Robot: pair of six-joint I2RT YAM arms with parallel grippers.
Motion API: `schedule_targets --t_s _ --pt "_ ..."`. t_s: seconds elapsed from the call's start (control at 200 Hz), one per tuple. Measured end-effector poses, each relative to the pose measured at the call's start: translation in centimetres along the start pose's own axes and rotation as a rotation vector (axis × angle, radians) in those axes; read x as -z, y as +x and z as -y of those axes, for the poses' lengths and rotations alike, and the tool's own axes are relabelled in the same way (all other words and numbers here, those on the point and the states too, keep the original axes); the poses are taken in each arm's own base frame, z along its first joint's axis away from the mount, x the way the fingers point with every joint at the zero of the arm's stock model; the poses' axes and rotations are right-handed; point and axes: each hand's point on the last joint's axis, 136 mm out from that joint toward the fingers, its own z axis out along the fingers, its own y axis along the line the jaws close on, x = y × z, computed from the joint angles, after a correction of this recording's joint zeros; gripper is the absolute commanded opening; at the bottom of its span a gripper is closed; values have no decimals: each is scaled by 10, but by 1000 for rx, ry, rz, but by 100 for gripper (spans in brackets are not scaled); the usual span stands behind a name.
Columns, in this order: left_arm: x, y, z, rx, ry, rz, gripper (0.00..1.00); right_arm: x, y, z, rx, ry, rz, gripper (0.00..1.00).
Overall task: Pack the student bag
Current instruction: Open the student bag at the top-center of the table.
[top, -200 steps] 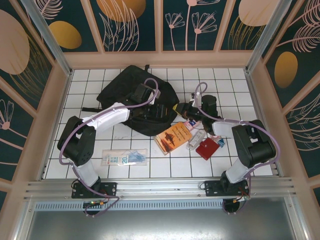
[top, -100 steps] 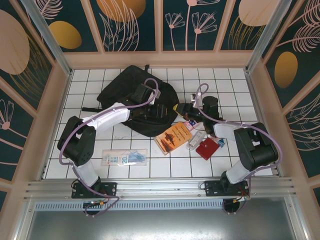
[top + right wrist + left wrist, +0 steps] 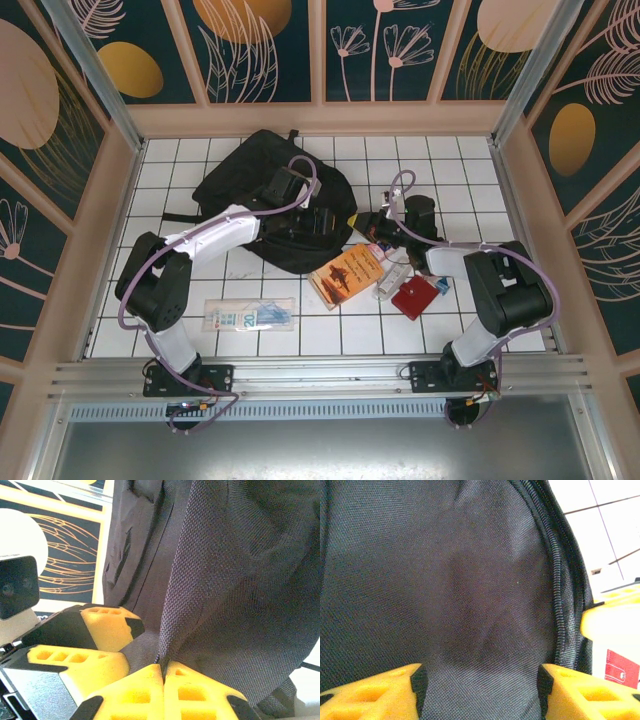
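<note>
Bright, even overhead light; wrist cameras soft at close range.
From above the white tiled table [image 3: 200,165] is evenly lit, shadows faint, and the student bag [image 3: 240,180] is a nearly featureless dark mass. At the left wrist its weave is sharp mid-frame, the left gripper's fingers [image 3: 370,692] blur, and tiles blow out upper right. At the right wrist the right gripper's fingers [image 3: 135,695] are soft; a white patch glares at far left.
</note>
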Motion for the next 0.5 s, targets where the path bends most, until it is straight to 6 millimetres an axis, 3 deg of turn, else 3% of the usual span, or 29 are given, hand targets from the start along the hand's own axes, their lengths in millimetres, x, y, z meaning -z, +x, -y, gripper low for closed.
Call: schedule_targets --t_s 0.16,0.335,0.5 --pt "-9 -8 7 5 31 -9 66 -1 0 2 2 -12 1 0" --pt "-27 3 5 16 52 -63 66 -4 2 4 -23 -39 -3 0" --pt "-28 5 8 17 73 -75 66 -5 2 3 -40 -54 -5 0"
